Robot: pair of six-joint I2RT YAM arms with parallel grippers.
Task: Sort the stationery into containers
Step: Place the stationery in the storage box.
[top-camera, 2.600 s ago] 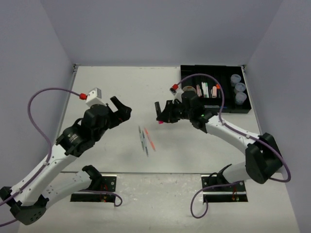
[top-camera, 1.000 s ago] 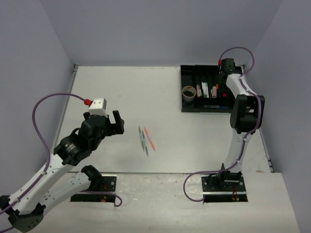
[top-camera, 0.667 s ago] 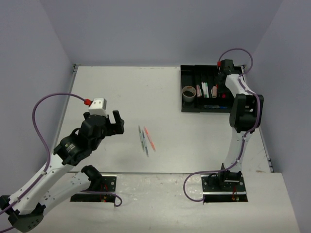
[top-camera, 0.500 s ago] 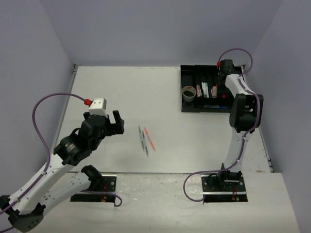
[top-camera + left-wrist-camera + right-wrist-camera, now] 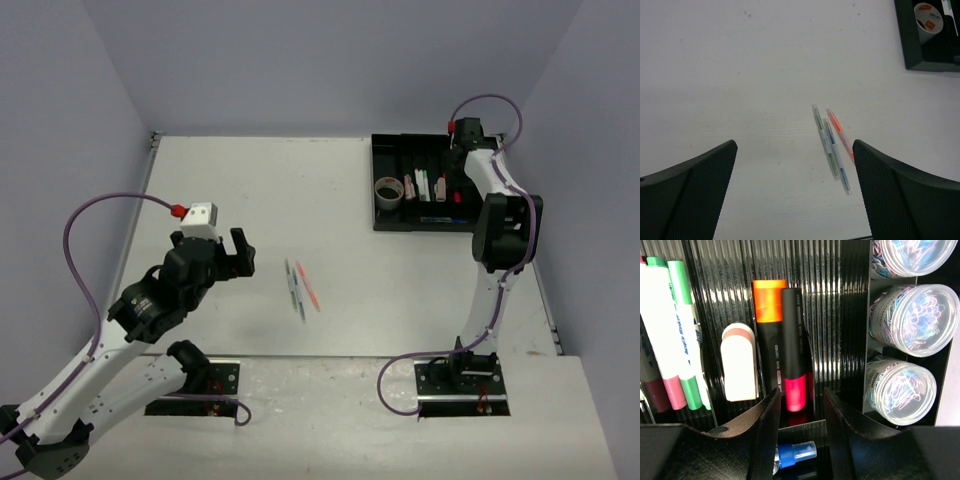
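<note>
- The left gripper [image 5: 242,253] is seen at left of centre in the top view. Its jaws are spread wide and nothing is grasped between them.
- Three thin pens [image 5: 834,150] are found on the bare table just right of that gripper and a little lower in the top view. They lie close together and almost parallel.
- Their long axis runs from upper left to lower right. In the left wrist view they sit right of centre, close to the right-hand finger, so a shift that way and some turning of the wrist across the axis is judged necessary.
- The black tray [image 5: 378,215] is placed at the upper right, well apart from the pens.
- The right gripper [image 5: 801,400] is held over the tray. Its jaws are parted wider than the pink highlighter [image 5: 794,360], which lies flat beside the orange highlighter [image 5: 769,340] and is gripped by nothing.
- The left arm is judged much the nearer to the pens.
</note>
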